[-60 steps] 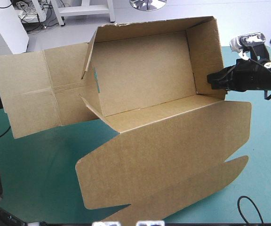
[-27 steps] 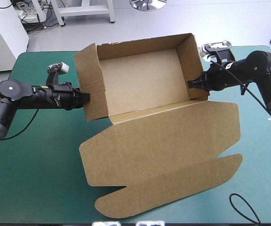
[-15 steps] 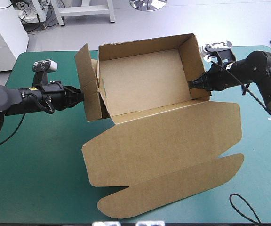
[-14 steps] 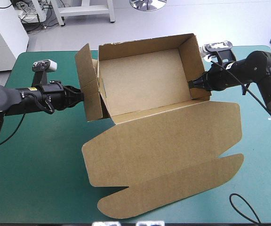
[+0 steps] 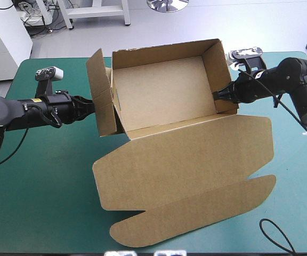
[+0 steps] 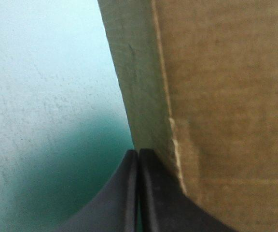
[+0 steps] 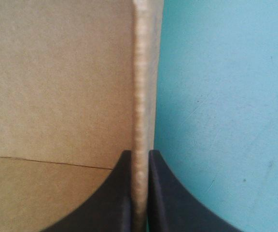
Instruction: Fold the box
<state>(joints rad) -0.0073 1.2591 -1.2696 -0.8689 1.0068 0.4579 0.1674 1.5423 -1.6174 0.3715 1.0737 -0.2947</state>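
— On the desk's far half, toward the middle, stands the box (image 5: pixel 164 90) as an open tray. Why does it look only half ready?
— The far and right walls are up, and the lid (image 5: pixel 185 154) sticks out above the desk (image 5: pixel 41 181), toward the near edge. But the left flap (image 5: pixel 101 101) leans outward and is not tucked, so I judge the left side to be the step in hand.
— And the right hand (image 5: pixel 217 96), what does it do?
— It pinches the right wall (image 5: pixel 225 69). In its wrist view the board's edge passes between the two fingers (image 7: pixel 117 193), which are almost together. My guess is that it anchors the tray, so the box does not slide when the other side is pushed.
— Then the left hand (image 5: pixel 91 106) grips too?
— No. Its fingers are pressed together into one point with nothing between them, and this point is at the outer face of the left flap. A closed tip is good for pushing the flap inward. Whether it really touches the board, I cannot tell for sure.
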